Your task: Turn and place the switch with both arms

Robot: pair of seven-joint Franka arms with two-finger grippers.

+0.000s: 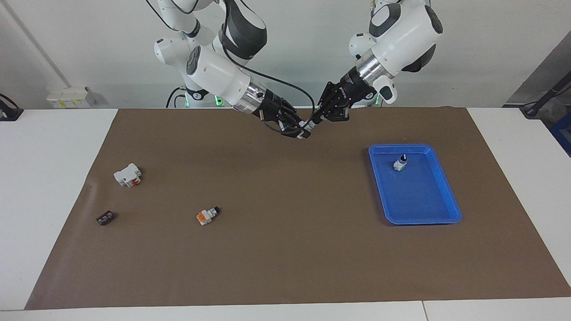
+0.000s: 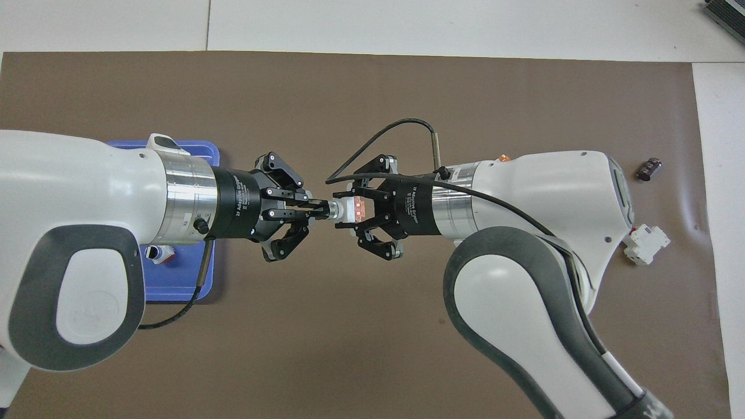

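Note:
The switch (image 2: 354,208), a small white block with an orange face up, is held in the air between both grippers, over the middle of the brown mat. It also shows in the facing view (image 1: 307,128). My right gripper (image 2: 344,210) is shut around the block's body. My left gripper (image 2: 323,209) is shut on the knob end, tip to tip with the right one. In the facing view the left gripper (image 1: 315,121) and the right gripper (image 1: 298,132) meet at the same spot. The green face is hidden.
A blue tray (image 1: 415,209) toward the left arm's end holds a white black-knobbed switch (image 1: 400,164). Toward the right arm's end lie an orange-white switch with a black tip (image 1: 206,216), a white block with red (image 1: 128,175) and a small dark part (image 1: 105,218).

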